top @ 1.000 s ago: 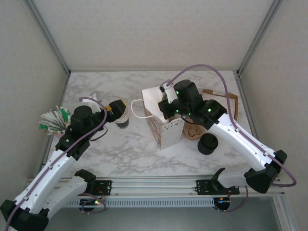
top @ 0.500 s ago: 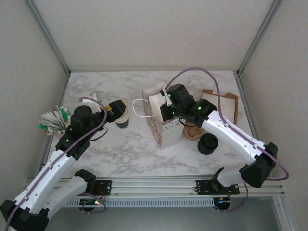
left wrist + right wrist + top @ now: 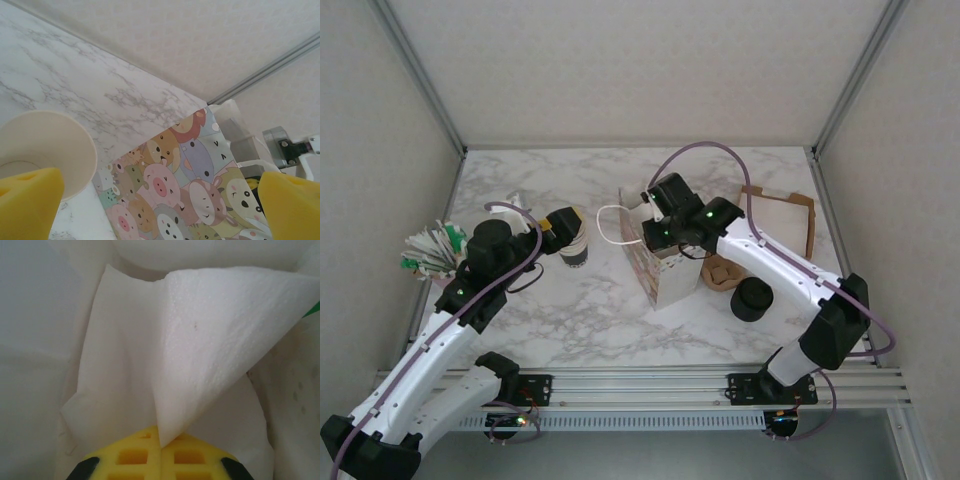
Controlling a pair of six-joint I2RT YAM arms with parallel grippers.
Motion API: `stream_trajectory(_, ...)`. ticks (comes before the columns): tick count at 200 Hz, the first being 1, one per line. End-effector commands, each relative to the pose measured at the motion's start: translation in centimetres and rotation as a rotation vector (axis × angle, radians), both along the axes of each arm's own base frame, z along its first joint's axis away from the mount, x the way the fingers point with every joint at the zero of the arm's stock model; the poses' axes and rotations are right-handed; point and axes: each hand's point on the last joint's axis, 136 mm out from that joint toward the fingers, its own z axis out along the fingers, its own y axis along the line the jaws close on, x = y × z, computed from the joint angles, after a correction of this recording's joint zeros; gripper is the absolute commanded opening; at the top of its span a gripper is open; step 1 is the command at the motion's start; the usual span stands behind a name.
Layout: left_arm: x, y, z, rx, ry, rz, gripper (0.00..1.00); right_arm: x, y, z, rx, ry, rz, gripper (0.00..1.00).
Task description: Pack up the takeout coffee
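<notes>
The takeout coffee is out of view. A paper bag [image 3: 665,278] printed with cartoon animals [image 3: 190,190] stands mid-table. My right gripper [image 3: 647,214] hangs at the bag's open mouth, shut on the corner of a white napkin [image 3: 200,340]; its yellow fingertips [image 3: 130,457] are pressed together, with white bag walls around them. My left gripper [image 3: 568,222] stands open just left of the bag, its yellow fingers [image 3: 25,200] spread wide. Under it is a lidless cream cup [image 3: 40,150], dark outside [image 3: 575,250].
A squat black stack of lids [image 3: 752,298] sits right of the bag, beside a brown cardboard carrier [image 3: 782,215]. A bundle of green-and-white packets [image 3: 430,250] lies at the left edge. Walls close in the table on three sides.
My right arm has moved down, lowering the napkin into the mouth of the bag. The left arm has not moved.
</notes>
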Motion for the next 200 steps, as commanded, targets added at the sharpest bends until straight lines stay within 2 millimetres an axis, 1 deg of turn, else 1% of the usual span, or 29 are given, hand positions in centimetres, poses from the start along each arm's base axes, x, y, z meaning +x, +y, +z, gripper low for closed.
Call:
stream_trajectory(1, -0.1, -0.1, 0.0, -0.006, -0.01, -0.014, 1.0, 0.1, 0.3, -0.2, -0.007, 0.029, -0.014, 0.0)
stream_trajectory(58, -0.1, -0.1, -0.2, -0.006, -0.007, -0.015, 1.0, 1.0, 1.4, -0.8, -0.016, 0.069, -0.042, 0.0)
stream_trajectory(82, -0.1, -0.1, -0.2, -0.006, -0.008, -0.016, 1.0, 1.4, 1.9, -0.6, -0.019, 0.097, -0.063, 0.0)
stream_trajectory(112, -0.2, -0.1, -0.5, 0.002, 0.002, -0.015, 1.0, 1.9, 2.1, -0.6, -0.026, 0.117, -0.09, 0.0)
stream_trajectory(166, -0.2, -0.2, -0.9, 0.001, 0.013, -0.02, 1.0, 2.4, 2.9, -2.2, -0.038, 0.161, -0.107, 0.0)
stream_trajectory(180, -0.2, -0.2, -0.8, 0.001, 0.012, -0.02, 1.0, 2.4, 2.8, -1.8, -0.036, 0.157, -0.11, 0.0)
stream_trajectory(200, -0.3, -0.2, -0.8, -0.001, 0.013, -0.023, 1.0, 2.4, 2.6, -0.6, -0.027, 0.135, -0.112, 0.07)
